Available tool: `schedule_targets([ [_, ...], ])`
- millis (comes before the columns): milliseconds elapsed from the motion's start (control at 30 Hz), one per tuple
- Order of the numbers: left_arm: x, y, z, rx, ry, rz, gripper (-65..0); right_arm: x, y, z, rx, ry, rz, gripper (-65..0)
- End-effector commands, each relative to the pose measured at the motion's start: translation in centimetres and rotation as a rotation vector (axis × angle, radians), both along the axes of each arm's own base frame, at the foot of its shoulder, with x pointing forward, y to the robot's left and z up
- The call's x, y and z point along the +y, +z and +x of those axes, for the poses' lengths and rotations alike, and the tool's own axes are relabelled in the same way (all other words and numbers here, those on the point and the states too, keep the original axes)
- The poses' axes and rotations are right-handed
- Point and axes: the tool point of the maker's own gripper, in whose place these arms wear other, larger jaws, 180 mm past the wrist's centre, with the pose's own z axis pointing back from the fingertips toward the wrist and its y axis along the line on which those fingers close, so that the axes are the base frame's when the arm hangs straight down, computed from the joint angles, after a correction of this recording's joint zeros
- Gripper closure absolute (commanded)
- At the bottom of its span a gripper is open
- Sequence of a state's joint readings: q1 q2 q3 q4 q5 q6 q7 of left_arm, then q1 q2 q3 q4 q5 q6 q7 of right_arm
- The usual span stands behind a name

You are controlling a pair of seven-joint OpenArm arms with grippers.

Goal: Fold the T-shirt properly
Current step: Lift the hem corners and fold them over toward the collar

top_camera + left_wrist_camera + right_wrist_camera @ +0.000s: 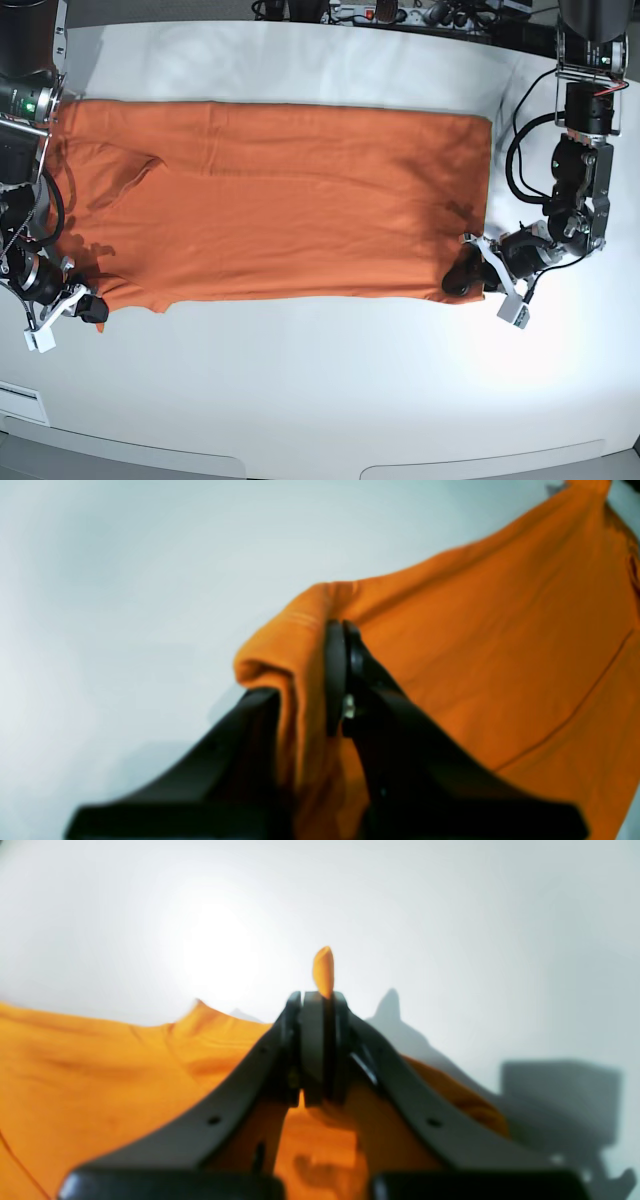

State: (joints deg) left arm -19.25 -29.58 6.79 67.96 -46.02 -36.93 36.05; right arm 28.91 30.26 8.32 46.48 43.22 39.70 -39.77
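Overhead base view — two close wrist views

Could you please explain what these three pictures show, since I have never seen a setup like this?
This is a robot with two arms at a white table. One picture looks down from above; the other two come from cameras on each wrist, looking along the black jaws. An orange T-shirt, already folded into a long band, has its near edge held up off the table. In the overhead view, the left gripper is on the right side and pinches one near corner. The right gripper is on the left and pinches the other near corner; a bit of cloth pokes out past its jaws. Both are shut on the fabric.
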Motion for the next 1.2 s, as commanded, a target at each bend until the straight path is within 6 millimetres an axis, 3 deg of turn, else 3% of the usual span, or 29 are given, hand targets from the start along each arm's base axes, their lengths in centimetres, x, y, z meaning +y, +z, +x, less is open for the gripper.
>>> schedule_targets([
  [0,0.1,2.6,1.5,-0.077,0.007,-0.023,0.0,-0.6,2.9,1.6,-0.085,-0.010,-0.010,0.0],
  [533,-0.6,5.8,9.1,-0.161,0.079,-0.054,0.0,3.0,4.9,5.4,-0.160,0.098,-0.196,0.0],
  [667,-2.0,5.6,8.3,-0.119,-0.009,-0.039,0.0,3.1,4.9,5.3,-0.142,0.103,-0.180,0.0],
  [933,-2.1,4.1,5.9,0.041,-0.052,-0.117,0.0,4.1,3.5,3.6,-0.019,0.161,-0.123,0.0],
  [1167,-0.1,4.5,5.2,0.077,-0.044,-0.119,0.0,2.0,4.3,2.8,-0.001,0.139,-0.099,0.0],
])
